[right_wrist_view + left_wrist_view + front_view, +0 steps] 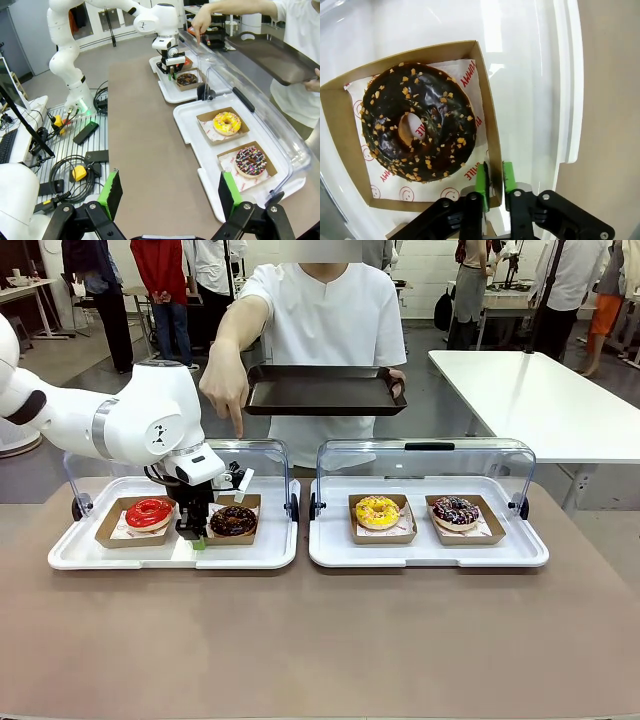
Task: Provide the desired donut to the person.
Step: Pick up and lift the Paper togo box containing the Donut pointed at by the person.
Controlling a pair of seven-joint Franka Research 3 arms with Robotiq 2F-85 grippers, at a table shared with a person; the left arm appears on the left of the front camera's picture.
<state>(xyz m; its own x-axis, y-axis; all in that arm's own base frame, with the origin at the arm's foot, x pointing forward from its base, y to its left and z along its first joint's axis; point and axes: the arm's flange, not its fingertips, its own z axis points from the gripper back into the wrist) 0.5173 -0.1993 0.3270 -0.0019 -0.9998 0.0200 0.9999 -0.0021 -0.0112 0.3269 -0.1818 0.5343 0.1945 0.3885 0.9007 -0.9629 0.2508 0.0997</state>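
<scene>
so we're at the grab step: left hand [495, 180] is closing on a side wall of the box [484, 100], one pad either side of the cardboard. The choc donut [417, 122] sits in that box just beside the fingertips. The person [320, 320] points down at it from behind the hand, tray [325, 390] held ready. Right hand [170, 194] hangs wide apart, well off to the side. Next, I'd guess: lift the box level, clear the lid [250, 450], carry it up and over onto that tray
</scene>
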